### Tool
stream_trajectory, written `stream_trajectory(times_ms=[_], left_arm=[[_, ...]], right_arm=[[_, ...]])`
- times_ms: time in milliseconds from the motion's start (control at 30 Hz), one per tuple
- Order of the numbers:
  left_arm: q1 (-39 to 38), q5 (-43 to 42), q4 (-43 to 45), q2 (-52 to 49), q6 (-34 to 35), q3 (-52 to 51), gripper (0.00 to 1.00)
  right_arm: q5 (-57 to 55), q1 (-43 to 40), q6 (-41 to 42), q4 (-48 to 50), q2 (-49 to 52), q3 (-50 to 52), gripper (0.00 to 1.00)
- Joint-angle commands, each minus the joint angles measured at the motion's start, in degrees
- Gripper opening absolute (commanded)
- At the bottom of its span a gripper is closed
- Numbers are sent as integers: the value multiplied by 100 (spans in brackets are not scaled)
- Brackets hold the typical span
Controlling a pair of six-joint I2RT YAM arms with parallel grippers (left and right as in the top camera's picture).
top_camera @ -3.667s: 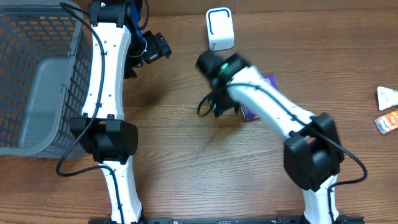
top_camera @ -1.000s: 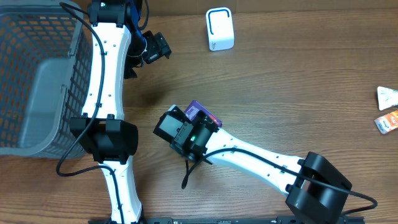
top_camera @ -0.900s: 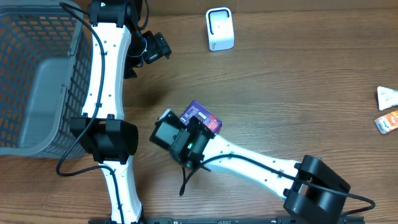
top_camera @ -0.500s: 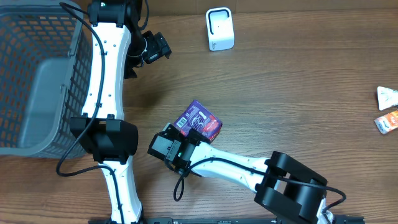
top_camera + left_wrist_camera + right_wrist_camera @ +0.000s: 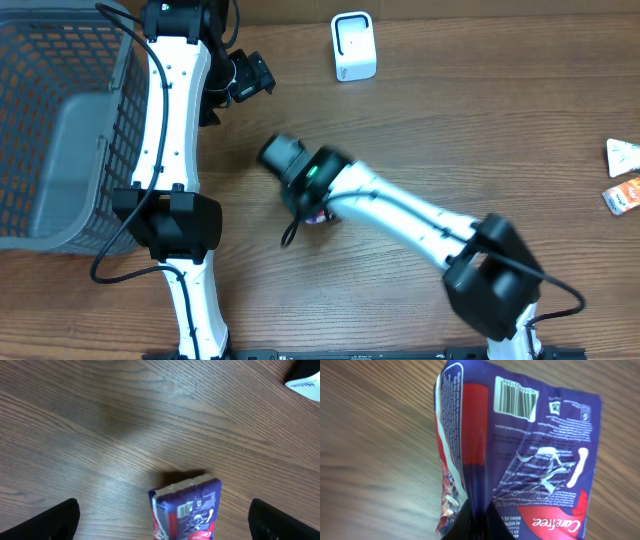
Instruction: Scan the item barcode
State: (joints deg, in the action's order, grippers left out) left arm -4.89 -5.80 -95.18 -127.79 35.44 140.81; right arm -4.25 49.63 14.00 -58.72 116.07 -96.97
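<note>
Left of the scanner (image 5: 353, 46): basket (image 5: 40, 215), then left gripper (image 5: 250, 78) spread wide, empty. Below-left of it, right gripper (image 5: 468, 526) now clenched on the purple packet (image 5: 520, 450), loose a moment ago; right arm (image 5: 400, 215) hiding it overhead. Far right, white sachet (image 5: 622, 156), orange sachet (image 5: 622, 195).

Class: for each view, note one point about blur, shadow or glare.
Overhead: the right arm is motion-smeared near its wrist. Left wrist: a soft diagonal shadow crosses the table beyond the purple packet. Right wrist: barcode sharp, pale glare on the crinkled film, wood behind blurred.
</note>
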Motion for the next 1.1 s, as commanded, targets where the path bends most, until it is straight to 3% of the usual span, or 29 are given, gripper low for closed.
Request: stream_trajectory(times_ms=[0,233,367,500,633,700,767,833,900,1067], left_arm=[[-17,2,-15,-46,-74,4,100],[-17,2,-15,-46,-74,4,100],[-17,2,-15,-46,-74,4,100],[-17,2,-15,-46,-74,4,100],[-17,2,-15,-46,-74,2,100],[-17,2,-15,-46,-74,4,100],[-17,2,-15,-46,-74,4,100],[-17,2,-15,-46,-74,2,100],[-17,2,-13,-46,-74,4,100],[-17,2,-15,-46,-74,4,100]], right_arm=[[3423,-964,79,2,-466,-264,4],[6964,-2540,133,789,-442,706,4],[6948,-2959,699,1405,-439,1652,4],[4583,-3460,898,1362,-452,2122,6],[3086,-3840,857,944,-459,1897,40],[2590,-4041,704,470,-459,1585,47],[2485,-4131,144,-201,-466,966,56],[2857,-4083,-553,-680,-466,444,79],[3185,-4022,-833,-780,-466,358,84],[3370,-3687,-1235,-492,-446,597,84]])
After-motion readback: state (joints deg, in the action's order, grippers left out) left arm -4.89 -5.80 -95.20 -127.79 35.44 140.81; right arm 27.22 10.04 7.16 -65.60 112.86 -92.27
